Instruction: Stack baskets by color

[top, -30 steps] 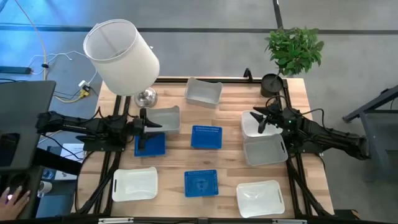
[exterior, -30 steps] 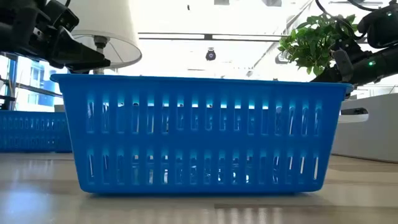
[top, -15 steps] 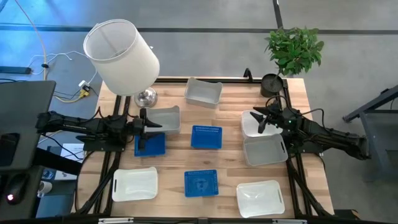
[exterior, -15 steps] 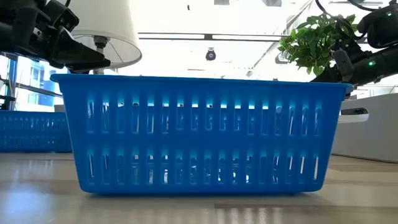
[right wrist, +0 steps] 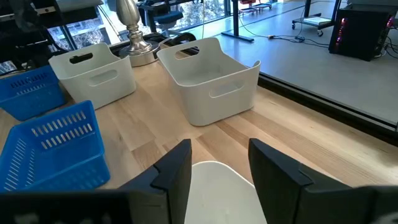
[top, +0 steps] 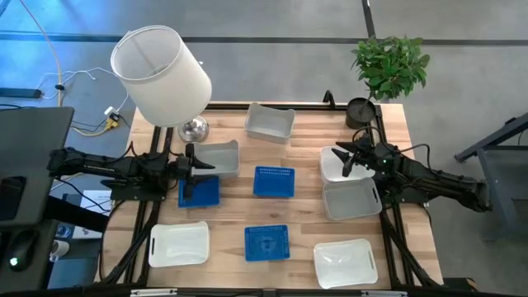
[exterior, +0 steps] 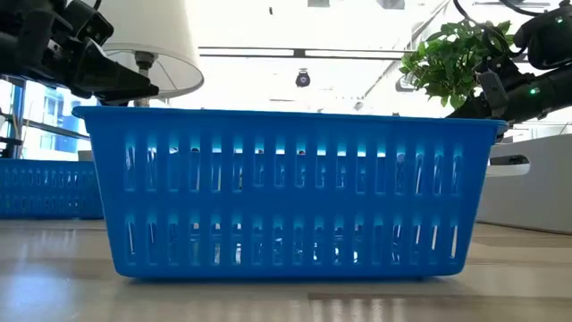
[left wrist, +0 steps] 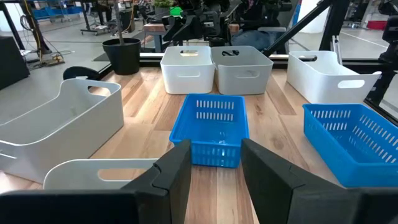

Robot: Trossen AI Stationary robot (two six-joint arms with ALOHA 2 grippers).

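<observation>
Several baskets rest bottom-down on the wooden table (top: 305, 157). Three are blue (top: 274, 181) (top: 267, 242) (top: 199, 190), three light grey (top: 270, 122) (top: 216, 158) (top: 352, 198) and three white (top: 178, 245) (top: 346, 262) (top: 337, 165). My left gripper (top: 191, 169) (left wrist: 214, 177) hangs open at the table's left, above the left blue basket, facing the centre blue basket (left wrist: 214, 127). My right gripper (top: 345, 161) (right wrist: 221, 165) hangs open at the right, above the white basket's rim (right wrist: 221, 183). Neither has anything between its fingers.
A big white lamp (top: 161, 74) stands at the far left corner. A potted plant (top: 389, 66) in a black pot (top: 360, 111) stands at the far right corner. Bare wood shows between the baskets at the middle (top: 305, 214). The near blue basket (exterior: 290, 192) fills the low view.
</observation>
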